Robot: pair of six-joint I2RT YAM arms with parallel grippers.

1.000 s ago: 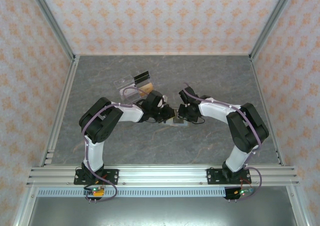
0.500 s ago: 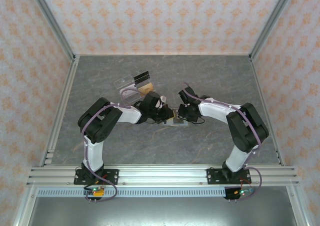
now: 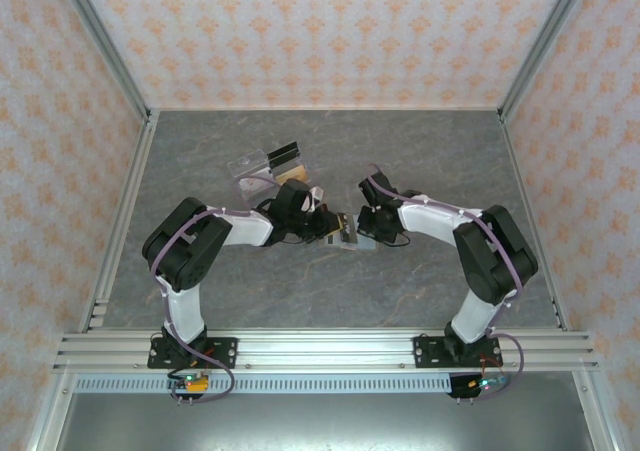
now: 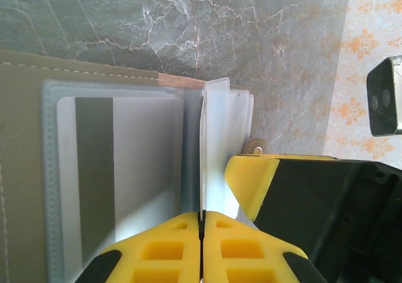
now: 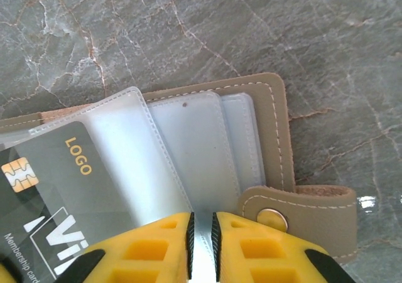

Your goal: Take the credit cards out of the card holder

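Observation:
The card holder (image 3: 356, 244) lies open on the grey marble table between the two grippers. Its tan cover (image 5: 276, 126) carries a fan of clear sleeves (image 5: 188, 151). One sleeve holds a grey credit card marked LOGO (image 5: 63, 195). Another card, with a dark stripe (image 4: 119, 170), sits in a sleeve over the cover (image 4: 25, 170). My left gripper (image 4: 202, 215) is shut on the edge of a thin sleeve leaf that stands upright. My right gripper (image 5: 201, 217) pinches a bunch of sleeves, jaws a sliver apart; one of its fingers (image 4: 251, 182) shows beside the leaf.
A clear plastic tray (image 3: 262, 167) with black and tan pieces stands just behind the left arm. The holder's snap strap (image 5: 301, 211) lies flat beside my right gripper. Metal frame rails (image 3: 125, 221) edge the table.
The left jaws have closed fully on the sleeve leaf. The left arm's elbow has swung out to the left and its wrist has pulled back a little. The right arm has stayed put.

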